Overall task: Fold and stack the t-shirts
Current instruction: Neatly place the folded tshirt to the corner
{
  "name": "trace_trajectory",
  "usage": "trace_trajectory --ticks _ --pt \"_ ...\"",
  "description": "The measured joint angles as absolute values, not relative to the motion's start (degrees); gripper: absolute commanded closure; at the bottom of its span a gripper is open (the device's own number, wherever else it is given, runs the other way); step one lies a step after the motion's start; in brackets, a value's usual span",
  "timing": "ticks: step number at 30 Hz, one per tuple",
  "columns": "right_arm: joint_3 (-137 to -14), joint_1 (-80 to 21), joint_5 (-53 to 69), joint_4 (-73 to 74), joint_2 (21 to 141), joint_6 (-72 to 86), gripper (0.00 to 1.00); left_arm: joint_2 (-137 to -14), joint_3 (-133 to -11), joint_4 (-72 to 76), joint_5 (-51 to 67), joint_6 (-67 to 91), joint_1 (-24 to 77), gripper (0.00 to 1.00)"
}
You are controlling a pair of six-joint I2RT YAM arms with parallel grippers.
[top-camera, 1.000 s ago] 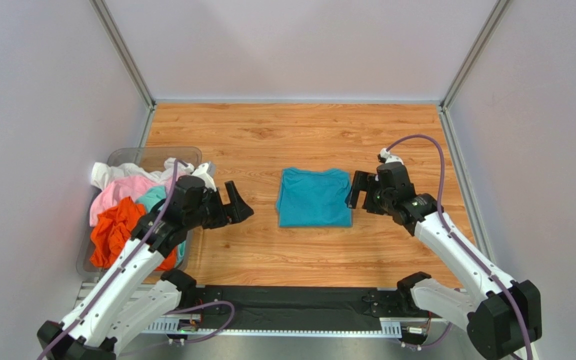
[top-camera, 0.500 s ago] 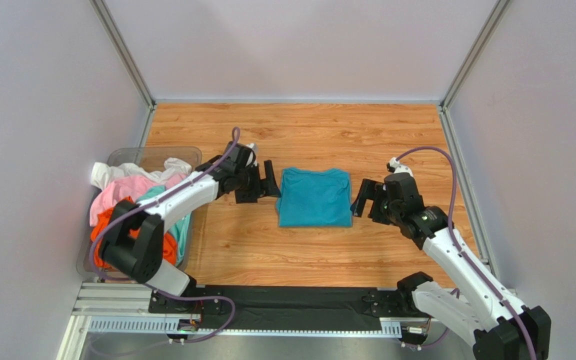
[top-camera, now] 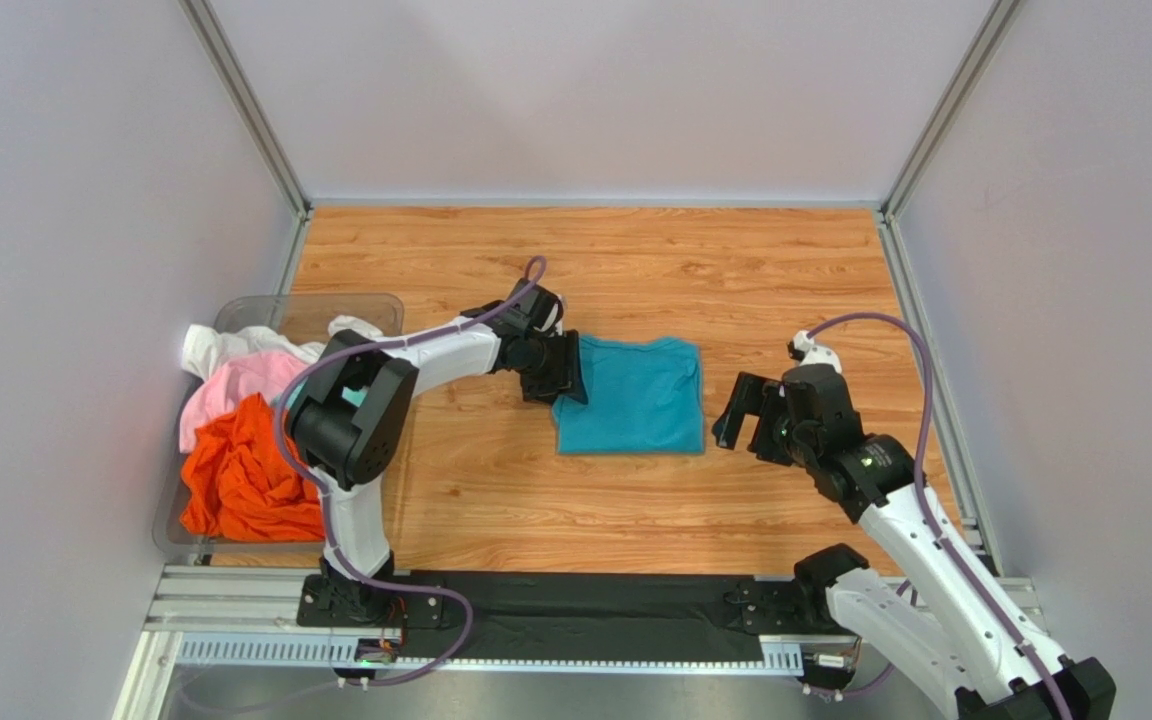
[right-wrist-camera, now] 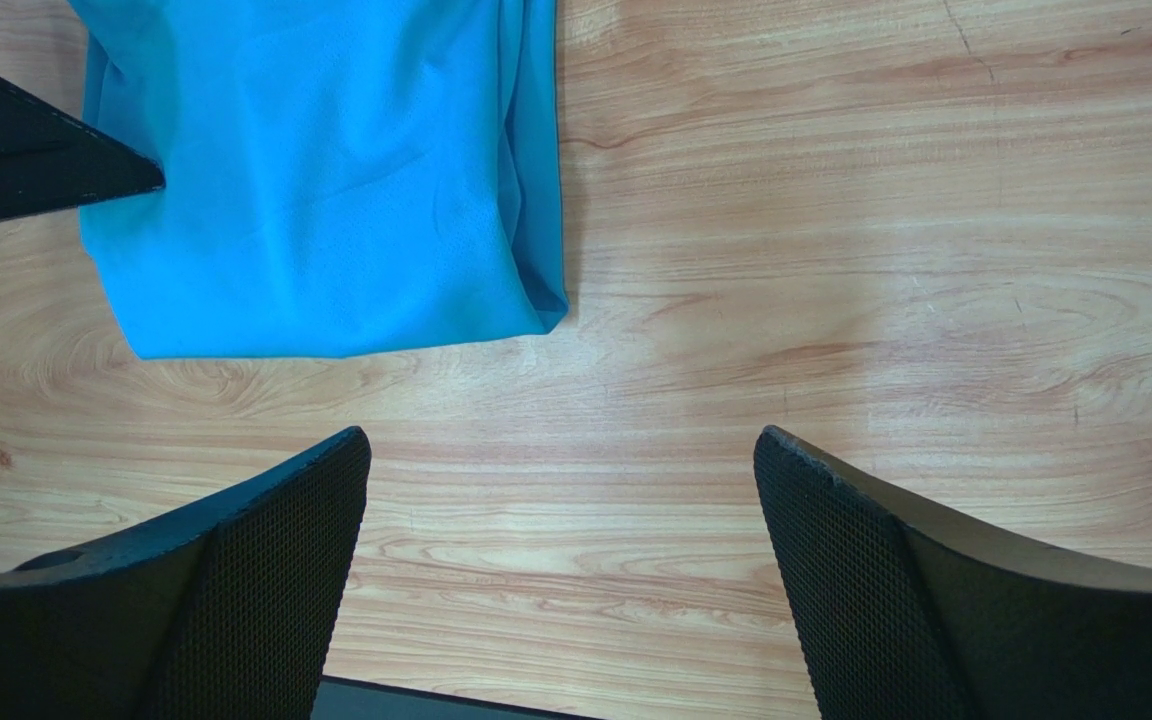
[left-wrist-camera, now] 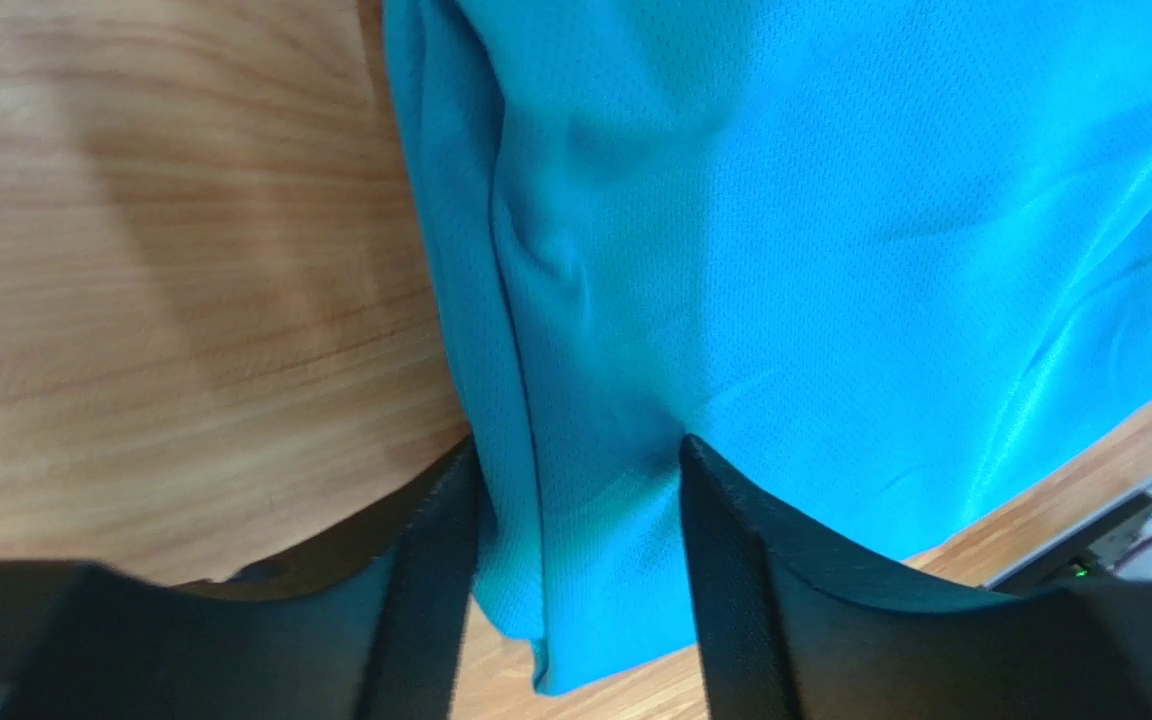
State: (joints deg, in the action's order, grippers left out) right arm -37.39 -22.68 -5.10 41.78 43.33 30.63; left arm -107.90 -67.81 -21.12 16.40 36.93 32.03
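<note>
From above, the left gripper (top-camera: 560, 368) sits at the far-left corner of the teal t-shirt (top-camera: 635, 398). The shirt is folded into a neat, nearly square pad and lies flat on the wood-grain table (top-camera: 612, 255). Well behind that gripper, beside its arm, a clear plastic bin (top-camera: 319, 308) holds a crumpled orange shirt (top-camera: 244, 480), a pink shirt (top-camera: 237, 398) and a white shirt (top-camera: 214, 348). The right gripper (top-camera: 740, 413) hovers just off the pad's opposite edge, over bare wood, with its black jaws spread wide.

In the left wrist view, the left gripper (left-wrist-camera: 575, 450) has its smooth black fingers standing part-way apart, astride the folded edge of the teal t-shirt (left-wrist-camera: 838, 225). The cloth is a fine mesh knit with a faint sheen, and a soft ridge runs between the fingers. I cannot tell whether they pinch it.

In the right wrist view, the right gripper (right-wrist-camera: 560, 435) shows dimpled pads, released and holding nothing. The teal t-shirt (right-wrist-camera: 327, 180) lies ahead and to its left, with a rounded, layered corner.
</note>
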Motion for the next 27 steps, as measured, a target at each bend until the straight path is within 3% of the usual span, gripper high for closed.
trace_trajectory --ticks 7,8,9,20,27 --pt "-37.4 -22.7 -5.2 42.4 42.5 30.6 0.0 -111.0 -70.9 -22.3 15.2 36.8 33.5 0.74" --pt "-37.4 -22.7 -5.3 42.5 42.4 30.6 0.0 -111.5 -71.9 -23.4 14.2 36.6 33.9 0.92" --pt "-37.4 -22.7 -5.4 42.5 42.3 30.6 0.0 -112.1 -72.9 -24.4 13.3 36.8 34.2 0.98" --pt "-37.4 -22.7 -6.5 42.7 41.8 30.5 0.0 -119.6 -89.1 -38.0 -0.4 32.0 35.6 1.0" --pt "-37.4 -22.7 -6.8 43.6 40.7 30.4 0.0 -127.0 -103.7 -45.2 -7.2 25.7 29.4 1.0"
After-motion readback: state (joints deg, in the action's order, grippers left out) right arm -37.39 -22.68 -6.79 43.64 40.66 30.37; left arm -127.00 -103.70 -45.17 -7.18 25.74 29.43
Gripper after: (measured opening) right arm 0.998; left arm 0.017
